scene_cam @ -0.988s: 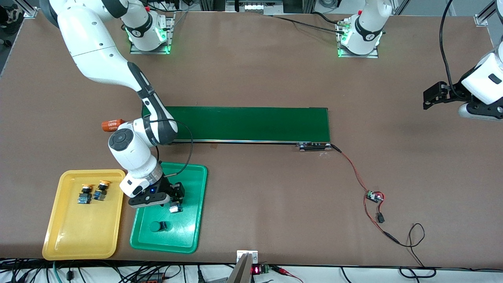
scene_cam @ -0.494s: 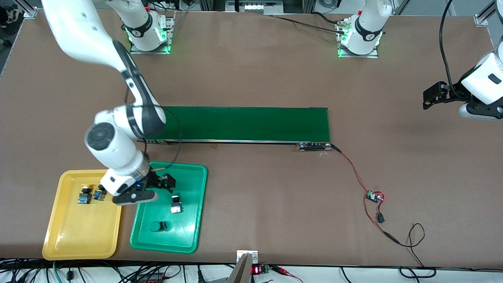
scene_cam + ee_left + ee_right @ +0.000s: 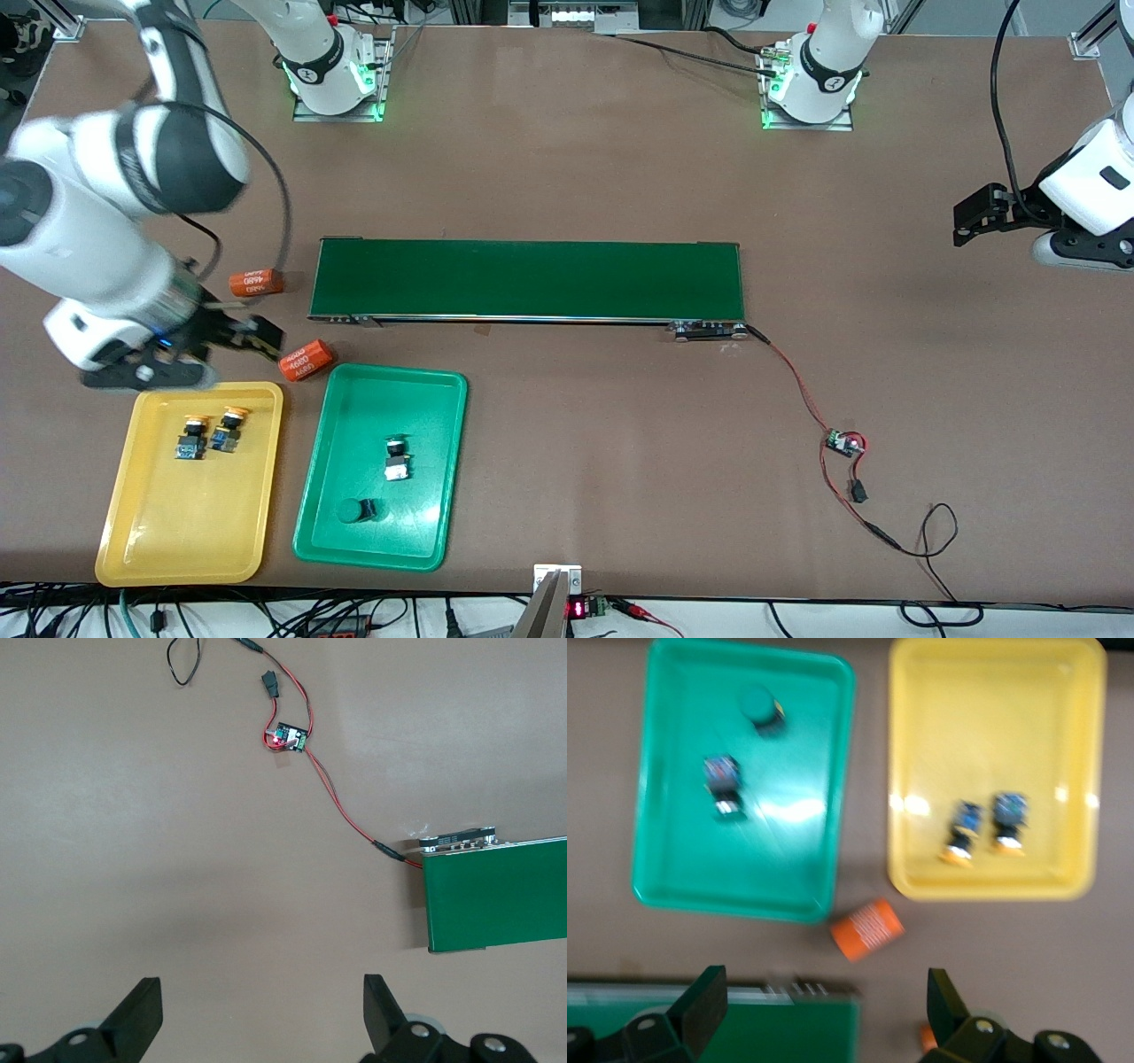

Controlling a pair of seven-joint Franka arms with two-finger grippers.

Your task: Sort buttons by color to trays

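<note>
We see the right end effector [image 3: 226, 341] wide open and empty above the desk [image 3: 576, 177] by the yellow tray [image 3: 124, 532]. The left end effector [image 3: 261, 1005] waits open. Yellow buttons [image 3: 210, 431] lie there; green buttons [image 3: 376, 483] in the green tray [image 3: 434, 532].

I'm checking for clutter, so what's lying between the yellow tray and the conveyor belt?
One orange cylinder lies on the table between the yellow tray and the conveyor belt, beside the green tray's corner. Both the front view and the right wrist view show it.
</note>
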